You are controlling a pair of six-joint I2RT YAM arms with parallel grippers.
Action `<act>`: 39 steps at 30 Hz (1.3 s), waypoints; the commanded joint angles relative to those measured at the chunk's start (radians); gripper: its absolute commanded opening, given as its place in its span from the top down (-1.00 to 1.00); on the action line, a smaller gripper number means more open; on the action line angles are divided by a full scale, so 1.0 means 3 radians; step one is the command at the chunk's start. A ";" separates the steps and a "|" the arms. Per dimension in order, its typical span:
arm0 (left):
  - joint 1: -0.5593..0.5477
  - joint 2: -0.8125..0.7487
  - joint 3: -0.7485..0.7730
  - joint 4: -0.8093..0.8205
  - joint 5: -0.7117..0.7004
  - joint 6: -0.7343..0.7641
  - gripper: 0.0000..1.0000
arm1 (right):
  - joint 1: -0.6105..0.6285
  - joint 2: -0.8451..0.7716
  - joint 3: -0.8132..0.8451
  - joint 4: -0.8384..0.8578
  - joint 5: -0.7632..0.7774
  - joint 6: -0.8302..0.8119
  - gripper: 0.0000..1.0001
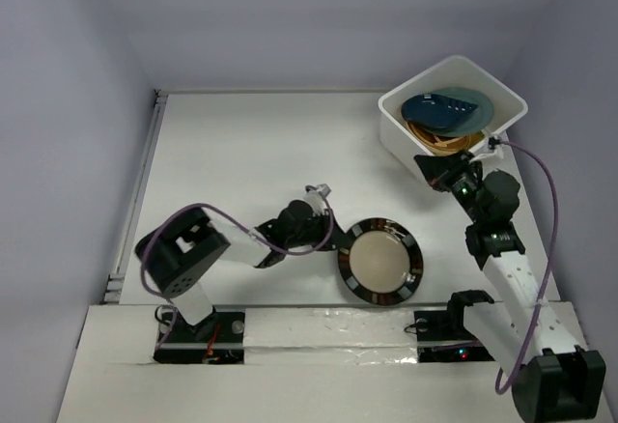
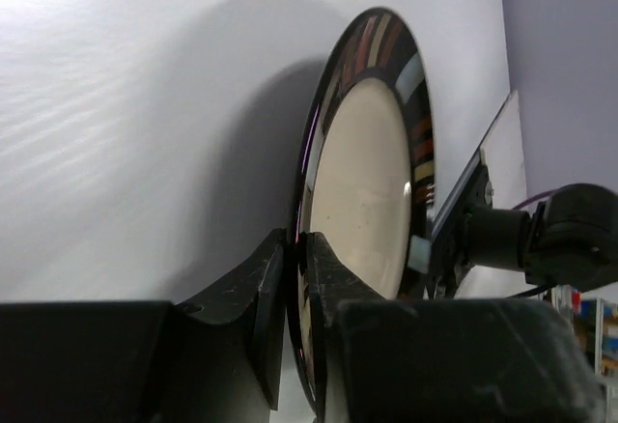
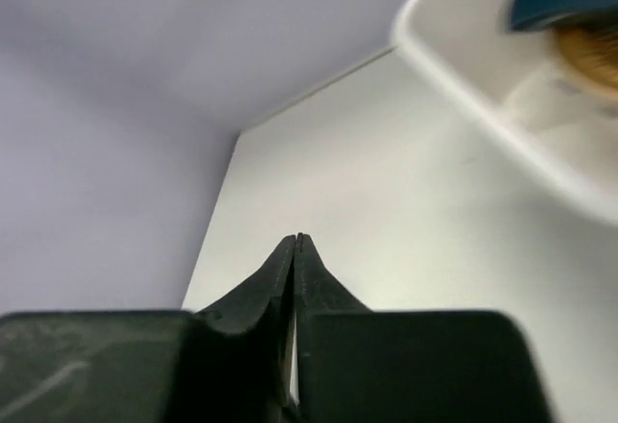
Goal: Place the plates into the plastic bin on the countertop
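- The left gripper point(image 2: 297, 239) has its two fingers pinched on the near rim of the black-rimmed, white-centred round plate point(image 2: 362, 201), one finger on each face.
- That plate is held up over the white countertop point(image 1: 251, 153) between the two arm bases, well apart from the white plastic bin point(image 1: 401, 138) in the far right corner.
- From the wrist view it looks tipped up, though I can't tell whether its far edge touches the surface.
- The right gripper point(image 3: 294, 239) is closed on nothing, just in front of the bin's near wall.
- Inside the bin I see a dark-blue leaf-shaped plate point(image 1: 444, 109) lying over an orange woven round plate point(image 1: 435, 141).
- Risk: an edge-only pinch may let the plate swivel or slip out.
- Risk: the right arm stands in the likely path to the bin, so the two could collide.
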State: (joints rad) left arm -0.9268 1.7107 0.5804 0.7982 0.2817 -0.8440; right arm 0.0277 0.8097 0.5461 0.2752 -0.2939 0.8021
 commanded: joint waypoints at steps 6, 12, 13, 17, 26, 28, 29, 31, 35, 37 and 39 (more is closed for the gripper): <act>0.0701 -0.1493 -0.0477 -0.0211 0.0135 0.0062 1.00 | 0.0573 -0.0178 -0.0444 0.0049 -0.0263 -0.0245 -0.86; 0.1115 -0.2388 -0.0467 -0.0773 0.0140 0.0124 1.00 | 0.0746 -0.0153 -0.0716 0.0110 -0.0058 -0.0245 -0.99; 0.1161 -0.2470 -0.0462 -0.0814 0.0160 0.0124 1.00 | 0.0802 -0.0122 -0.0736 0.0131 -0.0048 -0.0250 -0.99; 0.1407 -0.2813 -0.0457 -0.0917 0.0364 0.0047 1.00 | 0.0966 0.0082 -0.0777 0.0278 -0.0114 -0.0286 -0.99; 0.1540 -0.2992 -0.0401 -0.0795 0.0671 -0.0132 1.00 | 0.1375 0.0772 -0.0772 0.1309 -0.0605 0.0026 -0.91; 0.1570 -0.3023 -0.0431 -0.0708 0.0707 -0.0203 1.00 | 0.1411 0.0992 -0.0757 0.1541 -0.0733 0.0184 -0.85; 0.1571 -0.3053 -0.0431 -0.0627 0.0748 -0.0244 1.00 | 0.1411 0.1074 -0.0742 0.1790 -0.0784 0.0230 -0.82; 0.1571 -0.3084 -0.0401 -0.0610 0.0779 -0.0301 1.00 | 0.1411 0.1283 -0.0757 0.2093 -0.0912 0.0450 -0.47; 0.1601 -0.3227 -0.0238 -0.1171 0.0540 -0.0082 0.78 | 0.1411 0.1417 -0.0787 0.2641 -0.0943 0.0721 0.79; 0.1601 -0.3324 -0.0135 -0.1443 0.0340 0.0163 0.33 | 0.1411 0.1361 -0.0772 0.2611 -0.0861 0.0747 1.00; 0.1601 -0.3493 -0.0069 -0.1796 0.0038 0.0317 -0.03 | 0.1411 0.1198 -0.0676 0.2392 -0.0729 0.0686 1.00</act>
State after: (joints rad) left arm -0.4435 0.7521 0.4576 0.2695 0.3759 -0.8055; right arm 0.4507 1.2236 0.3038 0.8867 -0.5529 0.9825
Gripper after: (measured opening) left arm 0.449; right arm 0.057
